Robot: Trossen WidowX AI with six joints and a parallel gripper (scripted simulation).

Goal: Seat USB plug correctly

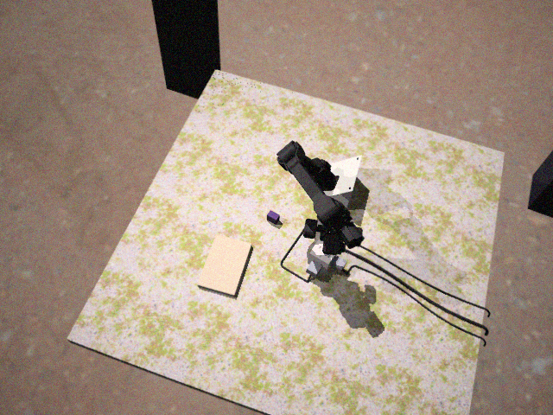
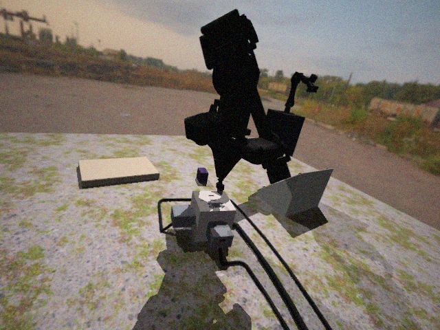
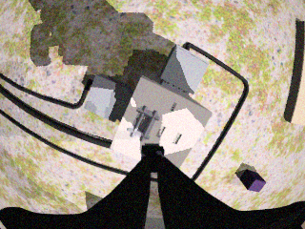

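1. Two grey plugs: one (image 1: 340,263) (image 2: 222,237) (image 3: 100,101) and another (image 1: 313,269) (image 2: 183,216) (image 3: 183,72) at adjacent sides of the power cube (image 1: 317,249) (image 2: 203,214) (image 3: 191,107).
2. Black USB plug (image 2: 220,187) (image 3: 152,151) at the cube's top; seating can't be told.
3. Tool (image 1: 327,236) (image 2: 220,178) (image 3: 154,163) pinched narrow on that plug.
4. Purple block (image 1: 273,217) (image 2: 202,174) (image 3: 254,183) beyond the cube.
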